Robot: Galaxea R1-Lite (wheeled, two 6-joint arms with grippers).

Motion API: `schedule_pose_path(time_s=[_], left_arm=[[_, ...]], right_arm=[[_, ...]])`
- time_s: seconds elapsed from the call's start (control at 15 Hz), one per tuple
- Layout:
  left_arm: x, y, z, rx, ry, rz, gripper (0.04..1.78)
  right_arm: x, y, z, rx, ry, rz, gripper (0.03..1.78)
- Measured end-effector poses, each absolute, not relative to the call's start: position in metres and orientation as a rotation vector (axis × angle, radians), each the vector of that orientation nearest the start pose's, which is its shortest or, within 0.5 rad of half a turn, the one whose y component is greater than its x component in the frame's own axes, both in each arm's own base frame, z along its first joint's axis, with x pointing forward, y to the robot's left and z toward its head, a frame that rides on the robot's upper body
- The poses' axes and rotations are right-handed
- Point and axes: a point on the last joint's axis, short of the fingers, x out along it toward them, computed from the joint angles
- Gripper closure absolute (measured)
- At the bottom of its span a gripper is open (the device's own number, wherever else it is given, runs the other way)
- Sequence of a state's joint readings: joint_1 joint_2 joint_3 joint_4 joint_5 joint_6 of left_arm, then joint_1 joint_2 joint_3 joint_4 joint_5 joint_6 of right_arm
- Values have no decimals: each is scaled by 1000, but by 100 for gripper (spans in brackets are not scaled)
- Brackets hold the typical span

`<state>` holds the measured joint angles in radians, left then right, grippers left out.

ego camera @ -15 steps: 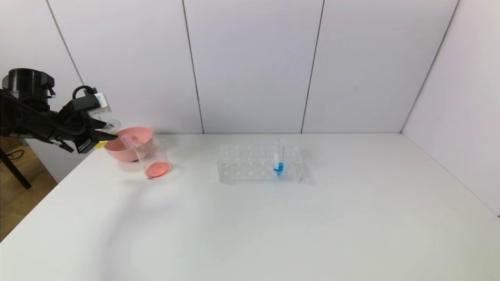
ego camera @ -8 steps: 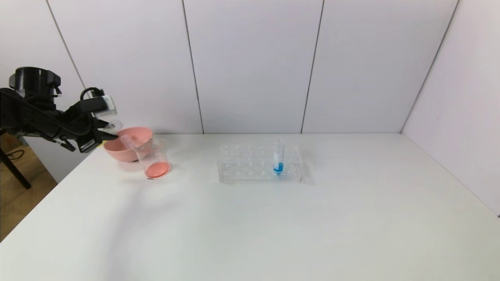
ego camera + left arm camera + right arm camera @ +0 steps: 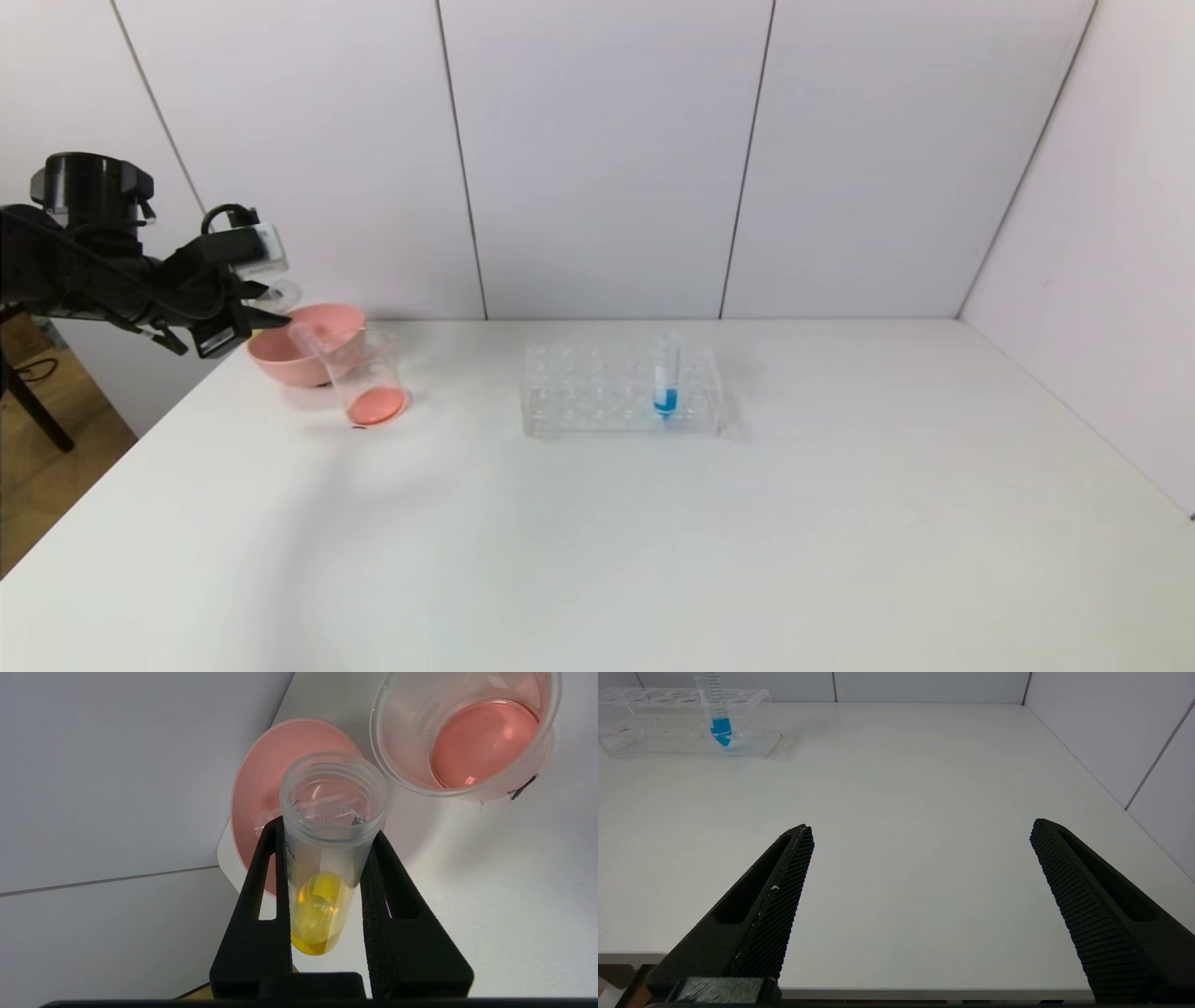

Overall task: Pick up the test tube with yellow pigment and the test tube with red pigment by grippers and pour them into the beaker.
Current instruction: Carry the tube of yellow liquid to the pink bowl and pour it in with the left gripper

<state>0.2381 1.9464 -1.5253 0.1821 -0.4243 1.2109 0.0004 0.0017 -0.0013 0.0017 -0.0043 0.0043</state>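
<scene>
Right gripper [image 3: 920, 896] parked at the near table edge, jaws wide, empty. Rack [image 3: 621, 390] mid-table holds only the blue tube [image 3: 665, 378]. Far left: left gripper [image 3: 327, 858] clamped on the test tube with yellow pigment [image 3: 327, 858], over the pink bowl [image 3: 303, 341]. Beaker [image 3: 369, 378] just beside it, holding red liquid. Step in hand: yellow pour. Next, probably: carry the mouth over the beaker, tip.
</scene>
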Motion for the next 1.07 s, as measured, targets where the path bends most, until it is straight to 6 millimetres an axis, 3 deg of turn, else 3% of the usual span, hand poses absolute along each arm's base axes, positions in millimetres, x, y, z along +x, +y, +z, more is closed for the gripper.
schedule_pose_path(time_s=[1.07], left_arm=[[382,79,215,1018,421,-461,138]], right_arm=[[-23,0,76,4,2,-4,11]])
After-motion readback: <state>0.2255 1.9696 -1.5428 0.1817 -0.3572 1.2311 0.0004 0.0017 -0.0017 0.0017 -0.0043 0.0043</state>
